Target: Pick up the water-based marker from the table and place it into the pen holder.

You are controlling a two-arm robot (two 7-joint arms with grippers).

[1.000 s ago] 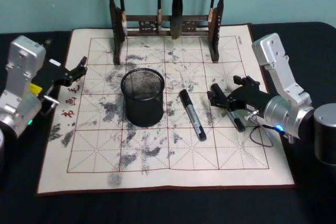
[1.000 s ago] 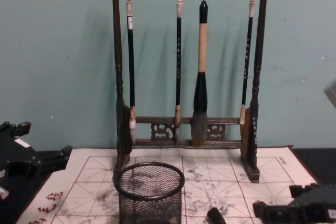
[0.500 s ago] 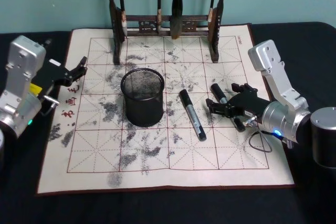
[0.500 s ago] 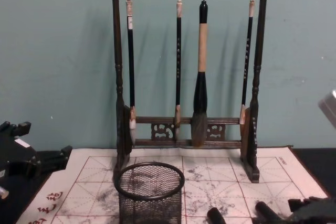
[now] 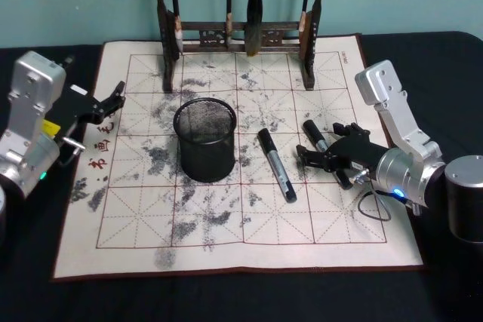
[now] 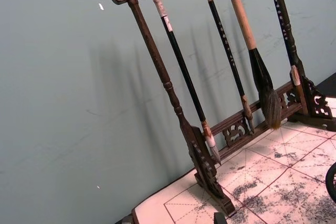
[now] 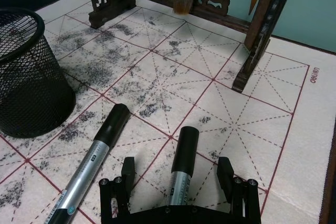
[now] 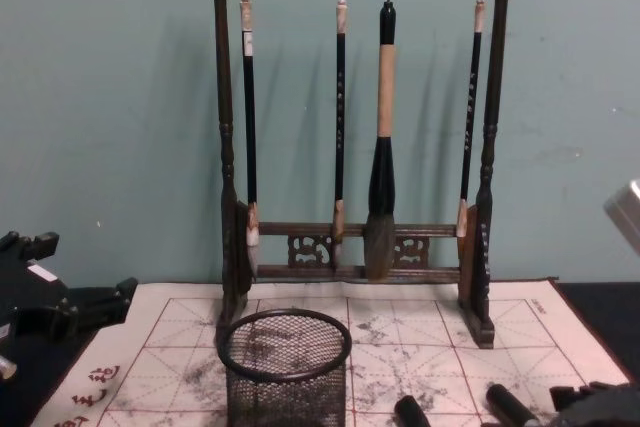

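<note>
Though spread wide and holding nothing, straddles marker [image 7: 184, 148] with right gripper [image 7: 177, 171], lengthwise between jaws, cap end outward. Probably not touching yet. Lies on mat [image 5: 339, 220], right of second marker [image 5: 277, 165] and holder [image 5: 204, 160]. Far nearer than left gripper [image 5: 113, 99], parked at mat's left edge.

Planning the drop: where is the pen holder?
Head view: the pen holder stands left of centre on the mat, before the brush rack, a marker at its right.

2 markers [image 5: 277, 165] [image 5: 315, 135] lie right of the pen holder [image 5: 204, 148] on the mat [image 5: 136, 216], brush rack [image 5: 234, 35] behind
</note>
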